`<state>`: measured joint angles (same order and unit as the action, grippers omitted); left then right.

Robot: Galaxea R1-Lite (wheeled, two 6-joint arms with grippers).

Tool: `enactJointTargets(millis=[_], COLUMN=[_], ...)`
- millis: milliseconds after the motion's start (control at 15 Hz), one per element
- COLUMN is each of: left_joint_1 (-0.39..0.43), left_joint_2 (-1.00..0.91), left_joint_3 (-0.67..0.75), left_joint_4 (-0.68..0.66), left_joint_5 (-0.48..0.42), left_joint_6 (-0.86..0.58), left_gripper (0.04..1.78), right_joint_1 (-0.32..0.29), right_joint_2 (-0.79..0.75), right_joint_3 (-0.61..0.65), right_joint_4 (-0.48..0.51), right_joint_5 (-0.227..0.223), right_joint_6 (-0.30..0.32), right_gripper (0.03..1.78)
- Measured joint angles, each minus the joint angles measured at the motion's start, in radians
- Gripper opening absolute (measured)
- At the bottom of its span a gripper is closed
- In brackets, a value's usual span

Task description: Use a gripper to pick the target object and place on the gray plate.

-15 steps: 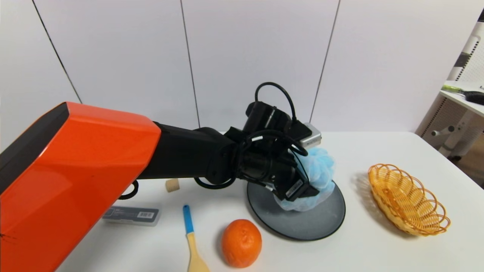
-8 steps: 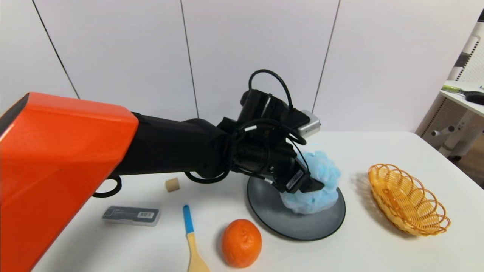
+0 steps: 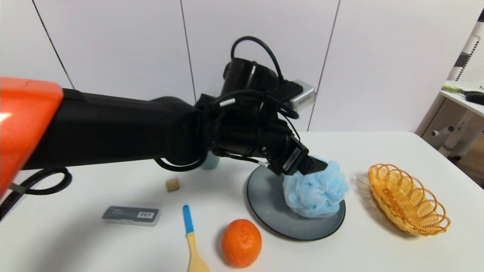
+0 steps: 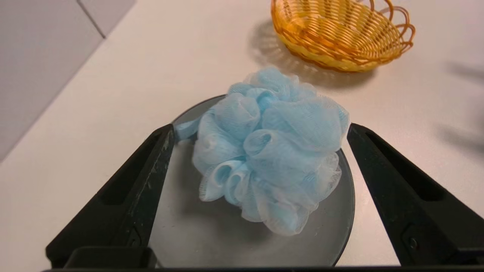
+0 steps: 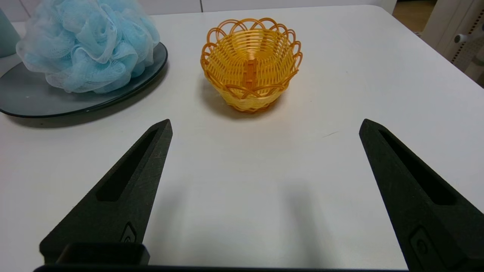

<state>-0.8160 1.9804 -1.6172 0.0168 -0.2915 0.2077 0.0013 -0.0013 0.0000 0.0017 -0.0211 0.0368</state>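
The light-blue mesh bath pouf (image 3: 315, 190) rests on the gray plate (image 3: 264, 206), toward its right side. It also shows in the left wrist view (image 4: 268, 147) on the plate (image 4: 196, 238) and in the right wrist view (image 5: 89, 45) on the plate (image 5: 30, 100). My left gripper (image 3: 312, 164) is open and empty, raised above and just left of the pouf; in its wrist view (image 4: 261, 130) the jaws stand wide apart on either side of the pouf, clear of it. My right gripper (image 5: 264, 126) is open and empty over bare table, out of the head view.
An orange wicker basket (image 3: 408, 198) stands right of the plate. An orange fruit (image 3: 241, 243), a blue-handled wooden spatula (image 3: 193, 238), a small grey case (image 3: 131, 215) and a cork (image 3: 172, 184) lie at the front left. A teal cup (image 3: 210, 161) is mostly hidden behind the left arm.
My left gripper has let go of the pouf, opened and risen up and back. The pouf has sprung back to its full shape on the plate.
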Motion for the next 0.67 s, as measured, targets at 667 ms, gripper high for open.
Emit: enactJointTargets(millis=[667], left_joint_1=[0.424], left_joint_2=[-0.671], left_joint_3=[0.379], left_joint_4=[0.008], left_joint_5=[0.217], left_joint_6=[0.021], left_gripper=[1.68], right_joint_1=[0.0], right_joint_2=[0.0], right_joint_3=[0.0], right_joint_4=[0.0], right_joint_5=[0.0], right_joint_6=[0.0], right_gripper=[1.71])
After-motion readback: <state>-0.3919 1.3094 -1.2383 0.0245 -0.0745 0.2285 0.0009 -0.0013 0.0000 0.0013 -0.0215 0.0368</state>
